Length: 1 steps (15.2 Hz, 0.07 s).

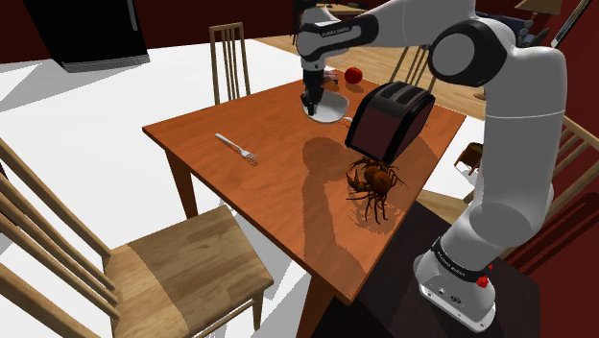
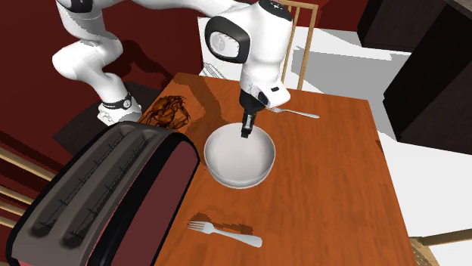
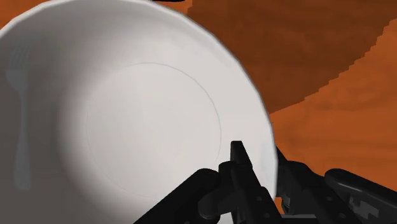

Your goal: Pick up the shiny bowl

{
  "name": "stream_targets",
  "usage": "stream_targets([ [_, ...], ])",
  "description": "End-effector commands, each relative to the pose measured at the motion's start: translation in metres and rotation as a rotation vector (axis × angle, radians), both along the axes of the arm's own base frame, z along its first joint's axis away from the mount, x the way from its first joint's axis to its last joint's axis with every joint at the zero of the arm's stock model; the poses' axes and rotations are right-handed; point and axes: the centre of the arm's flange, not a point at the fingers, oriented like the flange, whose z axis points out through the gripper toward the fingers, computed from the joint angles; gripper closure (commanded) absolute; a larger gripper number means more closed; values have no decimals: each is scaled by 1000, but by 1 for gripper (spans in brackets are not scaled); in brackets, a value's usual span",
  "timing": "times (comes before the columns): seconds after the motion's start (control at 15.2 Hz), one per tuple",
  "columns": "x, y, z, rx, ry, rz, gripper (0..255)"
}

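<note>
One glossy white bowl (image 1: 329, 109) (image 2: 239, 160) (image 3: 140, 121) is what I'm on here. It's sitting upright on the wooden counter (image 1: 274, 197) (image 2: 340, 181) (image 3: 343, 108), toward the far edge in the shoulder view and about mid-counter in the second exterior view.

My end effector (image 1: 311, 104) (image 2: 245, 134) (image 3: 267, 160) comes down almost vertically onto the rim, on the side farthest from the second exterior camera. It's narrow. In the wrist view one black finger (image 3: 238, 159) is inside the bowl and the other is just outside, with the rim pinched between them. The bowl looks like it's resting flat on the counter.

Other stuff around:
- A dark toaster (image 1: 389, 120) (image 2: 106, 196) with two slots stands just beside the bowl, on the shoulder view's right. Its side panel looks maroon in the second exterior view.
- A brown crab (image 1: 372, 182) (image 2: 168, 111) sits near the toaster, on the side toward my stand.
- The far fork (image 1: 237, 148) (image 2: 295, 113) lies flat well to the shoulder view's left of the bowl, not touching it.
- The near fork (image 2: 227, 233) lies on the counter between the bowl and the second exterior camera, also apart from it.
- There's a faint fork-shaped reflection on the bowl's inside wall in the wrist view.
- A wooden chair (image 1: 163, 259) stands at the counter's near corner in the shoulder view.
- A small red round thing (image 1: 353, 74) sits on the counter near the far edge.
</note>
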Motion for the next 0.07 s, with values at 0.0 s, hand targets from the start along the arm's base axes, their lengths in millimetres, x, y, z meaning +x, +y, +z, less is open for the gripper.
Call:
stream_targets([
  [0.0,0,0,3,0,0,0,255],
])
